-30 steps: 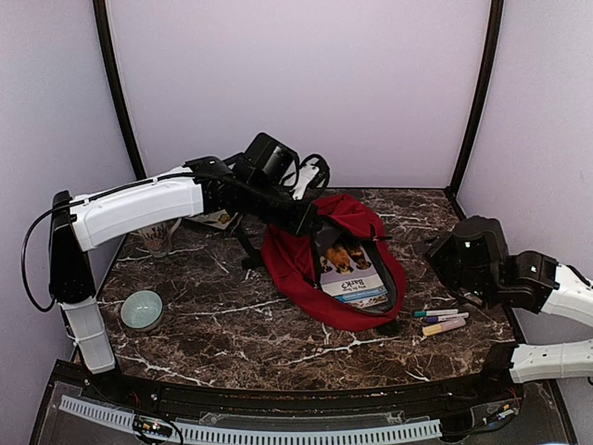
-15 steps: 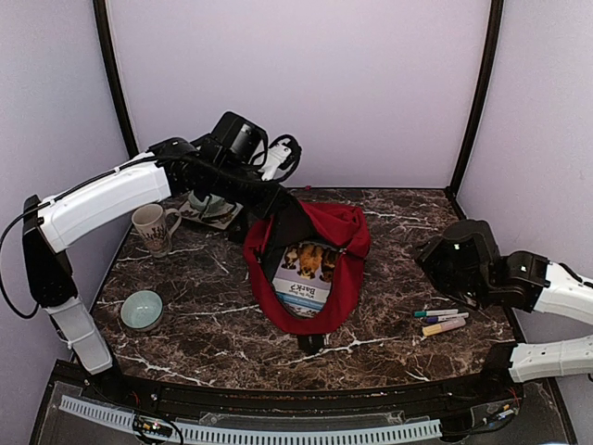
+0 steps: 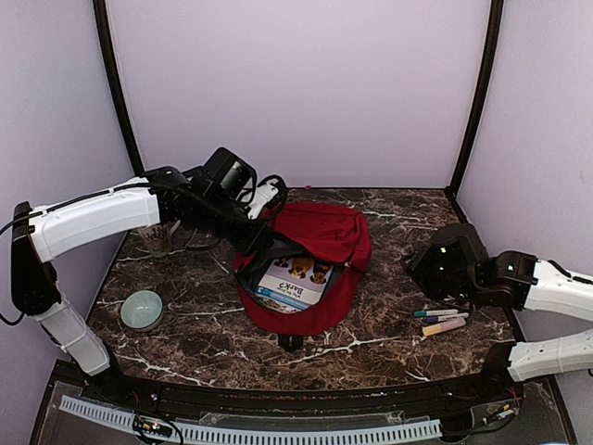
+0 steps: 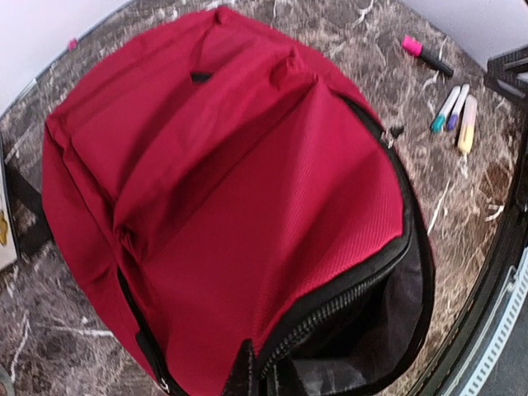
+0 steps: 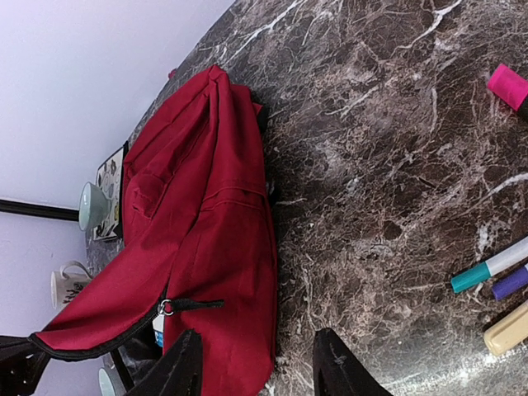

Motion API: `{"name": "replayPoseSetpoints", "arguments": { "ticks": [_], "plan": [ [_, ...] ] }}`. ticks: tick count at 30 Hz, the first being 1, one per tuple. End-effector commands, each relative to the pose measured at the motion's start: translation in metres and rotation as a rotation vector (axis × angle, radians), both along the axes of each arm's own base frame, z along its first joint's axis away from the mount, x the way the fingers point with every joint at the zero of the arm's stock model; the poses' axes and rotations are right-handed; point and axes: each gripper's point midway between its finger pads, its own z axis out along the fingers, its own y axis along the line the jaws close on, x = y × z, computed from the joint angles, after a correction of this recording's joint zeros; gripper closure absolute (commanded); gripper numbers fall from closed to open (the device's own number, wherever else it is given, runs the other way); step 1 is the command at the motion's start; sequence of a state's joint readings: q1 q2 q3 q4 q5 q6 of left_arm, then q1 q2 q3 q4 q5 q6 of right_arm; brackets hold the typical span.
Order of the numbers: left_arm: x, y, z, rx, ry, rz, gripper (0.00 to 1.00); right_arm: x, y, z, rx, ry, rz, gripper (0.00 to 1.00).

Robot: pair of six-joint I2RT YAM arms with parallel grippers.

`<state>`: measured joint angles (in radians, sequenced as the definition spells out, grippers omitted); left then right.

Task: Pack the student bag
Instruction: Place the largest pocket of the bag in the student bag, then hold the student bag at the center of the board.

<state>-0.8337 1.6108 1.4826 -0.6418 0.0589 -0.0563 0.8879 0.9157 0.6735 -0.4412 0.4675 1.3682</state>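
Observation:
The red student bag [image 3: 324, 232] lies in the middle of the table with its zipped mouth open toward the front left. A picture book [image 3: 295, 278] with dogs on its cover sits inside the mouth. My left gripper [image 3: 255, 248] is shut on the bag's black zipper edge; in the left wrist view the gripper [image 4: 264, 378] pinches that rim and the bag [image 4: 247, 181] fills the frame. My right gripper [image 3: 414, 265] is open and empty, right of the bag; in its own view the gripper [image 5: 257, 367] hangs over the bag's [image 5: 206, 231] right edge and bare marble.
Several markers [image 3: 440, 321] lie at the front right, also in the right wrist view [image 5: 493, 268], with a pink-capped one [image 5: 511, 87] farther back. A teal bowl [image 3: 142, 309] sits front left. A mug [image 3: 156, 239] stands behind my left arm. A black strap buckle [image 3: 291, 341] trails toward the front.
My left gripper has dragged the bag's open rim left and lower, shifting the bag and book leftward and widening the mouth. The right gripper has edged slightly left.

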Motion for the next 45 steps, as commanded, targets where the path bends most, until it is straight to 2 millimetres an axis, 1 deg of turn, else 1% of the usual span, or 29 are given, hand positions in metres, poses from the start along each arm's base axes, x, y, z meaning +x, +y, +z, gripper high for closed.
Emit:
{"name": "replayPoseSetpoints", "arguments": {
  "ticks": [1,3,4,6,8,9,10,11,12,14,15,17,19,23,26,29,32,35,37,40,42,45],
  "plan": [
    [-0.005,0.018,0.003,-0.001,-0.032,0.042,1.0,0.004,0.01,0.006,0.021,-0.016,0.033,0.53],
    [-0.007,0.021,0.001,0.0,-0.025,0.049,0.99,0.004,0.013,0.005,0.01,-0.012,0.049,0.53],
    [-0.008,0.02,0.003,-0.007,-0.02,0.046,0.94,0.004,0.015,0.004,0.004,-0.008,0.058,0.53],
    [-0.011,0.018,0.011,-0.031,-0.019,0.039,0.75,0.005,0.019,0.002,-0.009,0.002,0.079,0.52],
    [-0.009,0.018,0.026,-0.053,-0.048,0.049,0.55,0.006,0.023,0.002,-0.022,0.009,0.1,0.52],
    [-0.008,0.016,0.034,-0.066,-0.072,0.043,0.41,0.006,0.025,0.001,-0.032,0.013,0.108,0.52],
    [-0.009,0.016,0.046,-0.083,-0.103,0.036,0.22,0.007,0.026,0.001,-0.043,0.018,0.116,0.52],
    [-0.009,0.013,0.055,-0.098,-0.13,0.023,0.16,0.007,0.027,0.001,-0.057,0.021,0.121,0.52],
    [-0.011,0.01,0.064,-0.115,-0.151,0.003,0.14,0.008,0.028,0.001,-0.071,0.02,0.128,0.51],
    [-0.013,0.003,0.076,-0.135,-0.177,-0.033,0.12,0.01,0.03,0.003,-0.095,0.012,0.147,0.51],
    [-0.013,0.0,0.077,-0.137,-0.177,-0.047,0.12,0.012,0.033,0.004,-0.109,0.003,0.165,0.5],
    [-0.015,-0.006,0.075,-0.136,-0.167,-0.071,0.12,0.014,0.04,0.007,-0.136,-0.022,0.224,0.48],
    [-0.016,-0.013,0.073,-0.141,-0.151,-0.086,0.14,0.016,0.046,0.007,-0.15,-0.029,0.289,0.46],
    [-0.022,-0.034,0.073,-0.171,-0.124,-0.145,0.18,0.019,0.052,-0.008,-0.061,0.04,0.389,0.46],
    [-0.026,-0.047,0.072,-0.17,-0.121,-0.18,0.19,0.022,0.055,-0.018,-0.003,0.065,0.455,0.44],
    [-0.031,-0.058,0.071,-0.187,-0.099,-0.215,0.19,0.025,0.056,-0.026,0.071,0.06,0.507,0.38],
    [-0.034,-0.064,0.068,-0.204,-0.078,-0.232,0.19,0.026,0.051,-0.046,0.134,0.108,0.535,0.32],
    [-0.038,-0.071,0.065,-0.216,-0.056,-0.248,0.2,0.031,0.046,-0.058,0.145,0.126,0.559,0.3],
    [-0.041,-0.078,0.066,-0.237,-0.048,-0.268,0.19,0.036,0.042,-0.062,0.132,0.133,0.572,0.29],
    [-0.047,-0.095,0.058,-0.219,-0.052,-0.311,0.19,0.047,0.029,-0.066,0.096,0.158,0.548,0.29],
    [-0.044,-0.105,0.048,-0.178,-0.068,-0.308,0.2,0.052,0.025,-0.065,0.096,0.158,0.541,0.29],
    [-0.034,-0.119,0.036,-0.16,-0.079,-0.281,0.22,0.056,0.024,-0.066,0.106,0.167,0.542,0.29]
  ]
}}
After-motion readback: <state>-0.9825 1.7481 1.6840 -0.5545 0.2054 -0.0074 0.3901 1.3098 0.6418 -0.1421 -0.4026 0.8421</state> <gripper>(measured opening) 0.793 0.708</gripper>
